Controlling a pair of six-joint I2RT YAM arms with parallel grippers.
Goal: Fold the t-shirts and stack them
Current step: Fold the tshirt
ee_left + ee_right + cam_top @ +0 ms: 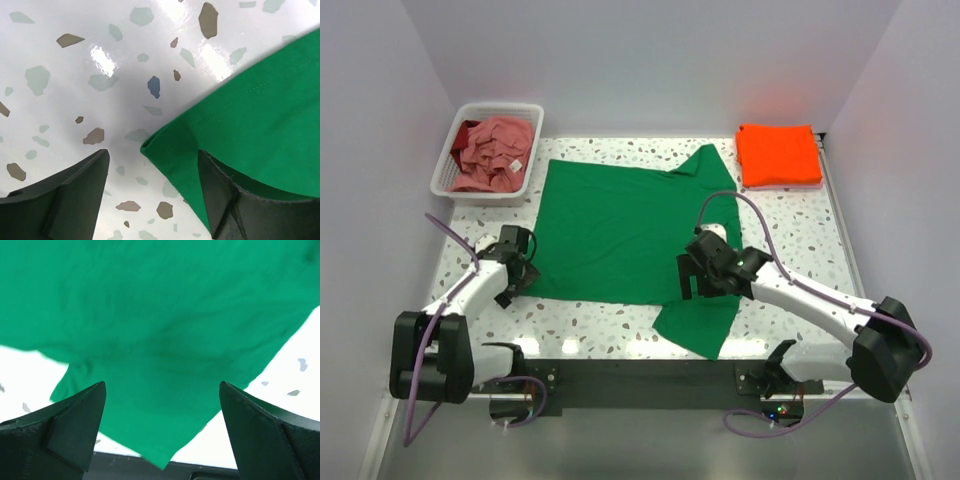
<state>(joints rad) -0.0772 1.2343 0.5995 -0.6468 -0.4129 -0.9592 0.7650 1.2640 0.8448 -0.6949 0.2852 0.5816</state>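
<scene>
A bright green t-shirt (pixel 615 230) lies spread flat in the middle of the table, one sleeve pointing toward the near edge. My left gripper (pixel 518 268) is at its near left corner, open. That folded corner (pixel 172 150) lies between the fingers, against the right finger (pixel 222 195). My right gripper (pixel 705 278) hovers open over the near sleeve (pixel 160 405), with nothing gripped. An orange t-shirt (pixel 778 153) sits folded at the back right. A pink t-shirt (pixel 498 150) lies crumpled in the basket.
The white slatted basket (pixel 444 172) stands at the back left with a dark red cloth (pixel 465 130) under the pink one. Speckled tabletop (pixel 590 320) shows in front of the green shirt. White walls close in the sides and back.
</scene>
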